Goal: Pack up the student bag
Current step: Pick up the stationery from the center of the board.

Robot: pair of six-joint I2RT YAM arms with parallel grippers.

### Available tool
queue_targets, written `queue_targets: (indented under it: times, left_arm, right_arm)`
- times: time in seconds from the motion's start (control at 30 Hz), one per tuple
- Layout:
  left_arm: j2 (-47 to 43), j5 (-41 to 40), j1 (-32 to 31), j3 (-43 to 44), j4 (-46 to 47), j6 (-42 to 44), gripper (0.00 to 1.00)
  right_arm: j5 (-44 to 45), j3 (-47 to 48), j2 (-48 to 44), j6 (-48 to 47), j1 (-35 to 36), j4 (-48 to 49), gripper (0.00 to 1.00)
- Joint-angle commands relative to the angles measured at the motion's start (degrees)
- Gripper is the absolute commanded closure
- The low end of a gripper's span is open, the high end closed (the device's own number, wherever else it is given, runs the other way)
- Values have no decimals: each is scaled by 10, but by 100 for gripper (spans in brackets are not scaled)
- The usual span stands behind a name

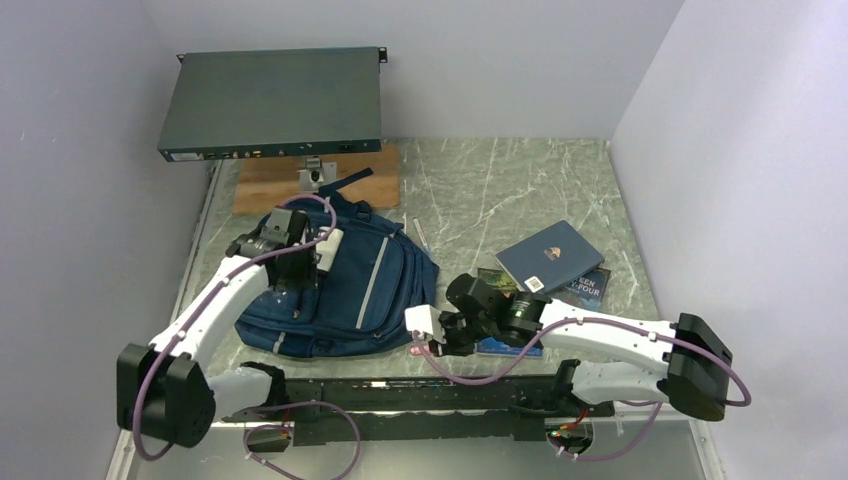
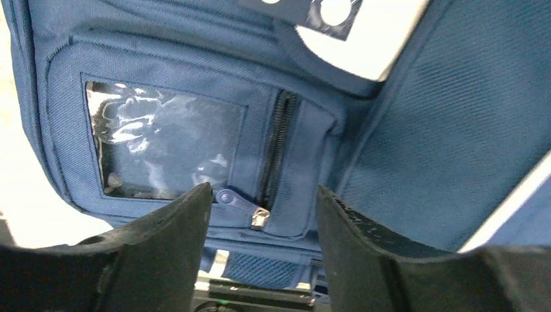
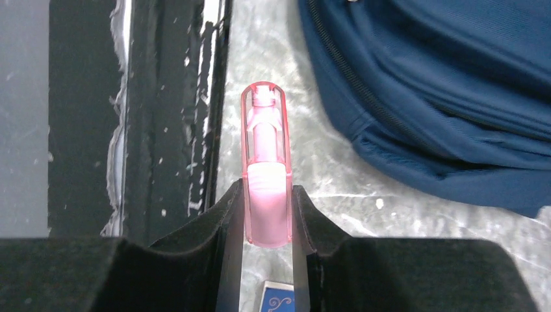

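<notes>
Lying on the table: a large navy-blue fabric student bag [image 1: 360,290] with grey stripes, slumped flat on the green marble-patterned table [image 1: 500,190], left of centre, its near edge close to the black rail [image 1: 400,395] at the arm bases.
Left gripper [image 2: 263,195]: poised over the upper left part of the bag, its black fingers [image 2: 175,227] apart with nothing between them; whether they touch the fabric cannot be told.
Bag pocket: in the left wrist view, a clear plastic window [image 2: 169,140] is sewn into the blue fabric. A short black zipper [image 2: 278,146] runs just beside it, and its blue pull tab [image 2: 232,199] lies at the lower end, in line with the gap between the fingers.
Right gripper [image 3: 268,195]: low over the table just off the bag's near right corner, jaws clamped on a pink translucent plastic stick [image 3: 265,149], perhaps a marker or capped pen. The stick juts past the fingertips, between the rail and the bag's hem.
Books: a slate-blue notebook [image 1: 550,255] lies on a dark-covered book [image 1: 592,290], right of the bag and apart from it. A third, blue cover [image 1: 505,347] shows under the right arm.
Background: a flat dark metal rack unit [image 1: 275,100] sits on a small stand above a brown wooden board [image 1: 265,190] at the far left of the table.
</notes>
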Motion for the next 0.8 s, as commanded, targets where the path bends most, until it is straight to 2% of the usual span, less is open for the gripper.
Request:
queue_targets:
  times: [0.0, 0.17, 0.2, 0.57, 0.77]
  left_arm:
    - [34, -56, -1, 19, -37, -11, 42]
    - [88, -96, -1, 28, -56, -23, 62]
    - [96, -98, -1, 27, -57, -26, 62]
    - [146, -88, -9, 38, -44, -9, 47]
    - [176, -87, -12, 46, -36, -17, 43]
  right_arm:
    - [64, 7, -22, 81, 5, 88, 100]
    - [91, 45, 5, 114, 5, 79, 100]
    - [91, 46, 5, 115, 5, 78, 100]
    - [90, 40, -55, 111, 5, 86, 100]
    - [87, 41, -58, 108, 6, 91, 100]
